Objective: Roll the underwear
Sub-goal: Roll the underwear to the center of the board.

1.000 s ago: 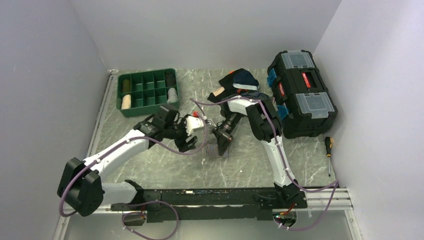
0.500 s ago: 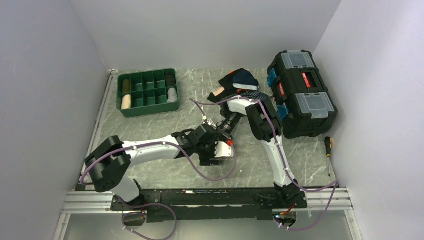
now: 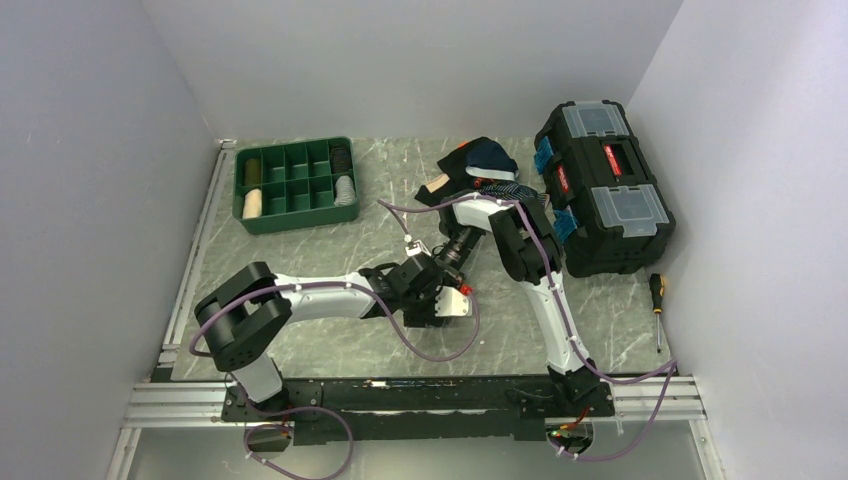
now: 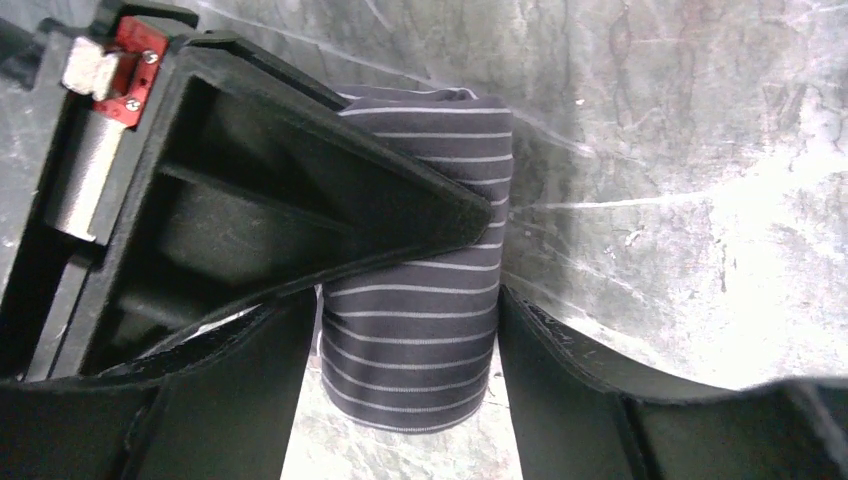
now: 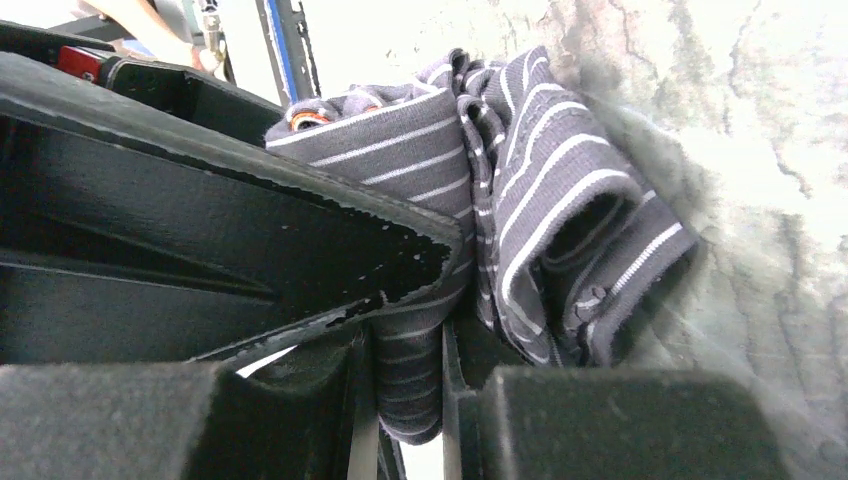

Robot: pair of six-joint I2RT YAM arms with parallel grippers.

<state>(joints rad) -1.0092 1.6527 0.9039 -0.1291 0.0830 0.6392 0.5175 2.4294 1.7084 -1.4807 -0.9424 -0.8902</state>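
Note:
The underwear (image 4: 415, 330) is grey cloth with fine pale stripes, wound into a short roll lying on the marbled table. In the left wrist view my left gripper (image 4: 408, 300) stands open astride the roll. Its right finger (image 4: 560, 380) touches the cloth and a thin gap shows at its left finger (image 4: 250, 400). My right gripper (image 5: 410, 390) is shut on a fold of the underwear (image 5: 560, 220), the rest bunched in loose folds to the right. From above, both grippers meet mid-table, the left gripper (image 3: 440, 300) partly hiding the right gripper (image 3: 447, 265), and the cloth is hidden beneath them.
A green compartment tray (image 3: 295, 185) with rolled items stands at the back left. A heap of dark garments (image 3: 487, 160) lies at the back centre, next to a black toolbox (image 3: 600, 190). A screwdriver (image 3: 657, 300) lies by the right wall.
My left arm swung from near the tray down and to the right, coming over the striped cloth beside the right gripper and hiding it from above. The right arm held still.

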